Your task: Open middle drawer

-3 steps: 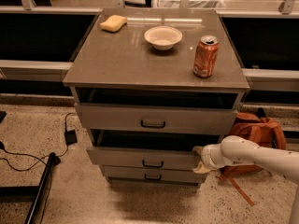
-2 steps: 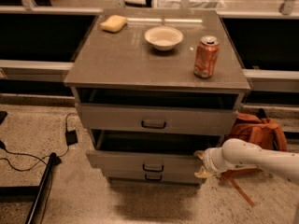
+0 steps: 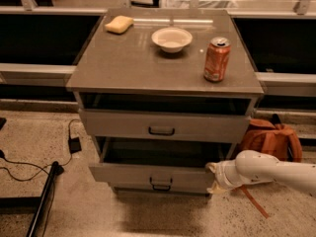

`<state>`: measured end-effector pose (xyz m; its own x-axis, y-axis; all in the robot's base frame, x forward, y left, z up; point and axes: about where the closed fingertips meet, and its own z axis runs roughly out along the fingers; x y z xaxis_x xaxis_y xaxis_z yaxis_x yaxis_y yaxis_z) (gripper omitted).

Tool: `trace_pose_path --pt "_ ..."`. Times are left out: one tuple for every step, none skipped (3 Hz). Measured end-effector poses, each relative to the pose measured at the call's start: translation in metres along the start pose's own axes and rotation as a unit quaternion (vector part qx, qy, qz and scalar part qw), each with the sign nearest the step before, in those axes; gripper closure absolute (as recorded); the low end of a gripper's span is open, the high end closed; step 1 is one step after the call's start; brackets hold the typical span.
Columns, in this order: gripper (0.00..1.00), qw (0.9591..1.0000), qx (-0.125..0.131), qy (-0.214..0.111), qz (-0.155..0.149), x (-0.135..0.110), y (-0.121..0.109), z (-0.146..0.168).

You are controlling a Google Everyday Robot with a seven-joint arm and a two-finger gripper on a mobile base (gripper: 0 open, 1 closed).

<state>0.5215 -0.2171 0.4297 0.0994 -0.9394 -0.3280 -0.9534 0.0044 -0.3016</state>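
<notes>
Standing well out from the cabinet at lower centre of the camera view: middle drawer (image 3: 128, 175), one. Its dark interior is exposed behind the front, and a small bar handle (image 3: 160, 182) sits at centre. Judged status: opening largely accomplished; what is left is at most a further draw to full travel, then release.

End effector (image 3: 213, 177): one, lower right, against the right end of the middle drawer's front, on a pale arm (image 3: 276, 171) that runs off the right edge. Whether it is wide, narrow or gripping cannot be told.

Upper drawer (image 3: 113, 125): one, just above, with a taller front and a larger handle (image 3: 161, 131). It stands slightly out, leaving a dark gap under the bench top. Drawer fronts countable: two; anything lower is hidden beneath the middle one.

Bench (image 3: 138, 68) top, upper half of frame:
- yellow sponge (image 3: 119, 24), one, upper left
- white bowl (image 3: 172, 38), one, upper centre
- orange can (image 3: 217, 59), one, upright, right side

Floor:
- orange backpack (image 3: 271, 138), one, right of the cabinet
- black adapter (image 3: 74, 145) with cable, one, left
</notes>
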Motion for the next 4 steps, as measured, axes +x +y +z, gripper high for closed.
trace_pose_path --pt "0.46 1.0000 0.000 0.000 0.000 0.000 0.000 0.000" --pt "0.46 0.9997 0.000 0.003 -0.023 -0.020 0.012 -0.022" --pt "0.43 0.9979 0.013 0.008 -0.064 -0.058 0.008 -0.059" --pt "0.42 0.9972 0.019 0.006 -0.072 -0.070 -0.005 -0.066"
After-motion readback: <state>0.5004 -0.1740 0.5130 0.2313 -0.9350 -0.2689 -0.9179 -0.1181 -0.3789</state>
